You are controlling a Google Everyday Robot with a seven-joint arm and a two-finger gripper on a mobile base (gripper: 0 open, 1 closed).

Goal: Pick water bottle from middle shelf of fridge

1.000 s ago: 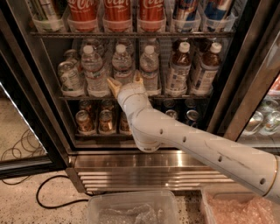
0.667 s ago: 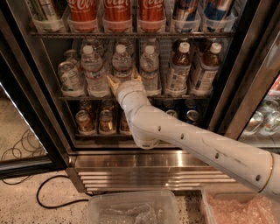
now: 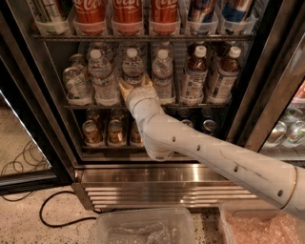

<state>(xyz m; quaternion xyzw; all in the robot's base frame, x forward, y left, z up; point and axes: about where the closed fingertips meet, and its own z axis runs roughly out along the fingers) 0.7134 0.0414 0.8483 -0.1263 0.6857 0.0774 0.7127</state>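
Note:
The fridge (image 3: 43,95) stands open in front of me. Its middle shelf (image 3: 200,105) holds three clear water bottles with white caps on the left and brown-drink bottles (image 3: 194,74) on the right. My gripper (image 3: 136,86) reaches into this shelf at the foot of the middle water bottle (image 3: 132,66). Its two tan fingertips (image 3: 124,87) stand apart, one on each side of that bottle's lower body, and my wrist hides the bottle's base. Further water bottles stand to the left (image 3: 101,71) and right (image 3: 163,71).
Red cola cans (image 3: 127,12) fill the rack above and small cans (image 3: 115,131) the rack below. The steel louvred base (image 3: 157,186) runs under the racks. A clear plastic bin (image 3: 143,226) and a cable (image 3: 52,209) lie on the floor.
My gripper has edged slightly up and deeper into the shelf around the middle water bottle. The bottles have not moved.

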